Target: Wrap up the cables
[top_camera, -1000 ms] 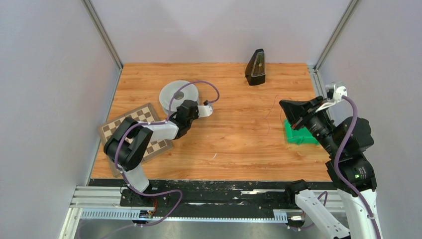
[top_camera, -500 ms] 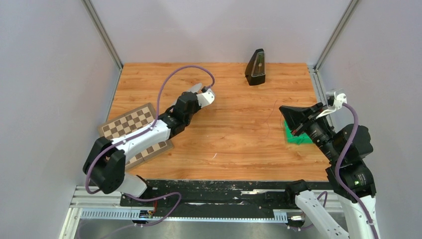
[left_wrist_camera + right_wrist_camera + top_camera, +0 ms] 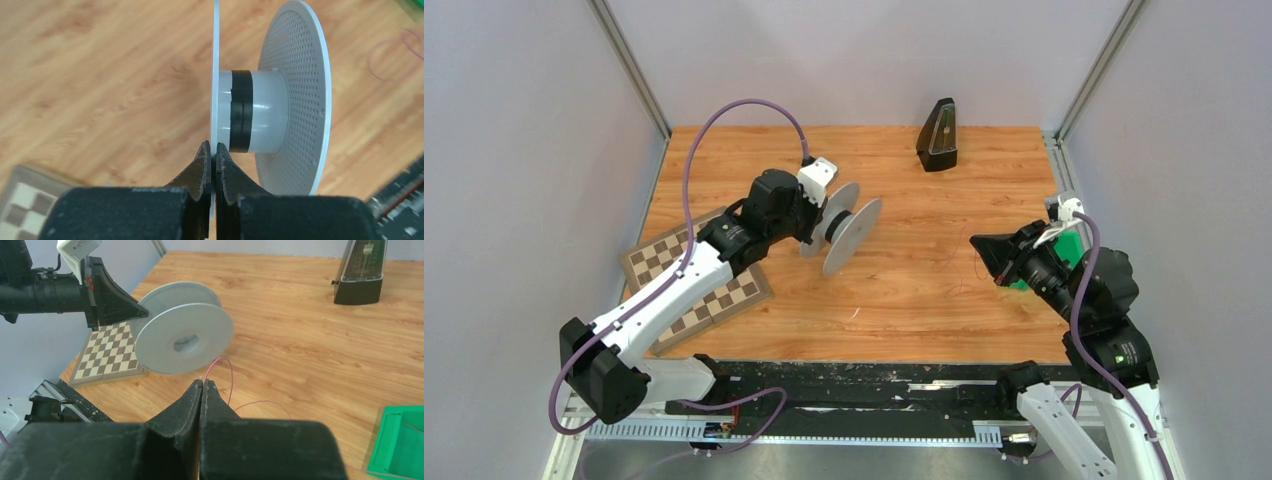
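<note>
Wooden desk point(image 3: 924, 290): carries a checkerboard point(image 3: 105, 355) at the left, a black metronome point(image 3: 939, 135) at the far edge and a green bin point(image 3: 387, 445) at the right.
In the way: the left arm reaches across the checkerboard. The metronome stands well apart from both claws.
Spool point(image 3: 854, 238): grey, turned on edge with its axis roughly level, just right of the checkerboard.
Left claw point(image 3: 215, 155): pressed together on the rim of the spool's near flange, so that the thin disc sits between the fingertips.
Cable point(image 3: 220, 358): a thin pink strand on the desk between the spool and the bin, looping up from the right fingertips and trailing back toward the bin.
Right claw point(image 3: 202, 385): closed tight, seemingly pinching the cable's end. It points at the spool from the bin side and stays apart from it.
Left wrist view: a black band point(image 3: 240, 112) around the white hub, and perforations on the far flange.
Right wrist view only: the cable meeting the fingertips; from the top view the strand is barely a hairline.
Undecided: whether the spool's lower rim touches the desk.
</note>
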`<state>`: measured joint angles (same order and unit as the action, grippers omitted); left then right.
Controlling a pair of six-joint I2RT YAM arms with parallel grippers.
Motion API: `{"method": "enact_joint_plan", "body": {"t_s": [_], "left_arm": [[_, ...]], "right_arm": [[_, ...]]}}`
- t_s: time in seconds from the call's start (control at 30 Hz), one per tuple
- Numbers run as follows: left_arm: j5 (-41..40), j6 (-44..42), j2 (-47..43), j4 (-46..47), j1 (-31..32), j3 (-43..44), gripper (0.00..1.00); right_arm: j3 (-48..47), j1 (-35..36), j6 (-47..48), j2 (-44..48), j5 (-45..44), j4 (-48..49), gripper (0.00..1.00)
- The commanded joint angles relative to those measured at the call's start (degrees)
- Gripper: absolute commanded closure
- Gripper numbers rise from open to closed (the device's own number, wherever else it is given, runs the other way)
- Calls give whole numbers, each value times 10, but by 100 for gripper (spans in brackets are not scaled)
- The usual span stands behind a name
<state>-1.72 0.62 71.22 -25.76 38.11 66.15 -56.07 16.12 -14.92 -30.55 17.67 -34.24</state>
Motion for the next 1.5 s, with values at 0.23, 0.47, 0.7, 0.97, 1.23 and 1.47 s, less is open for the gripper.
{"method": "enact_joint_plan", "body": {"t_s": [0.23,0.47,0.7,0.97,1.23,1.47], "left_arm": [[106,51,9,-9,5,-9,95],[121,54,11,-1,6,-23,82],[126,57,13,16,16,-39,74],[117,50,19,8,18,-35,65],[131,48,24,9,19,-34,64],[133,33,32,9,19,-24,65]], "right_arm": [[6,4,-7,-10,16,0,100],[3,4,-9,-13,15,0,100],[3,4,-11,-9,15,0,100],[7,3,-10,-6,30,0,100],[11,4,-7,-13,40,-1,100],[8,4,-45,-20,38,2,100]]}}
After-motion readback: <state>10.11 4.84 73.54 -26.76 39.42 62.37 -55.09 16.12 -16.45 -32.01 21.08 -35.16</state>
